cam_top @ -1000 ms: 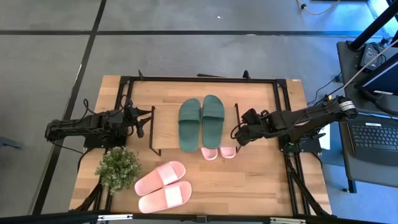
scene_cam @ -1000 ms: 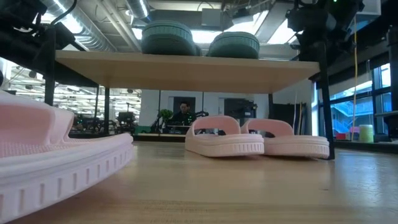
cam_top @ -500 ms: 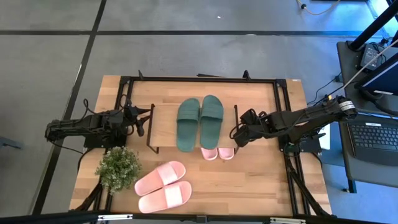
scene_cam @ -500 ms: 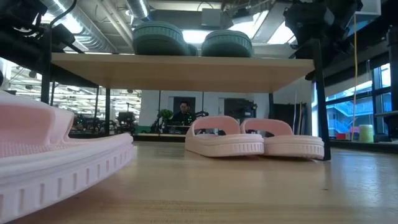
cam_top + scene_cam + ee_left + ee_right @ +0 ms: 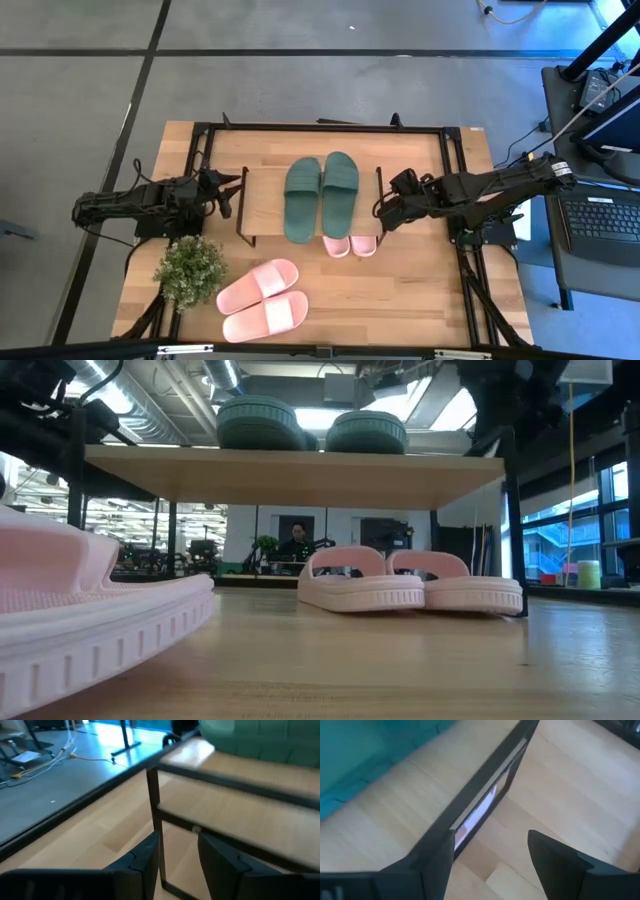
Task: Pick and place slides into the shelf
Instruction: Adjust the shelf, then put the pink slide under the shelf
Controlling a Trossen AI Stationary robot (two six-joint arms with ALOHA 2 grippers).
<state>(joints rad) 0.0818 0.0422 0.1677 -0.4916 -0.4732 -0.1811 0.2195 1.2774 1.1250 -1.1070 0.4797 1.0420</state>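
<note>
Left claw [image 5: 232, 192] straddles the shelf's [image 5: 262, 205] left wire leg, fingers spread; right claw [image 5: 383, 210], also spread, sits at its right leg. 2 green slides [image 5: 322, 194] lie on the shelf mid-frame, 2 pink slides [image 5: 410, 580] beneath it, 2 more [image 5: 262, 299] on the bench [image 5: 420, 290] lower left.
</note>
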